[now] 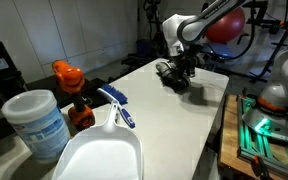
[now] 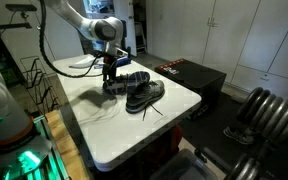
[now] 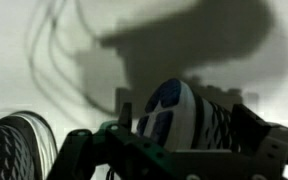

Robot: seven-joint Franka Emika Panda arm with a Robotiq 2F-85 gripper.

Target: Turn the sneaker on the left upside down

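Note:
Two dark sneakers lie side by side at the far end of the white table (image 1: 164, 120). In the wrist view, one sneaker (image 3: 174, 115) shows its blue and white sole and black mesh upper between my fingers. The second sneaker (image 3: 14, 148) lies at the lower left. My gripper (image 3: 184, 122) is open, with one finger on each side of the blue-soled sneaker. Both exterior views show the gripper (image 1: 181, 68) (image 2: 111, 74) low over the pair. The sneaker under it (image 2: 124, 83) is partly hidden, and the second one (image 2: 146, 96) lies beside it.
Near the camera stand a white dustpan (image 1: 99, 150), a white tub (image 1: 36, 120), a blue-handled brush (image 1: 115, 106) and an orange object (image 1: 67, 75). A black cabinet (image 2: 189, 75) stands behind the table, and a rack of dumbbells (image 2: 259, 112) stands off its corner.

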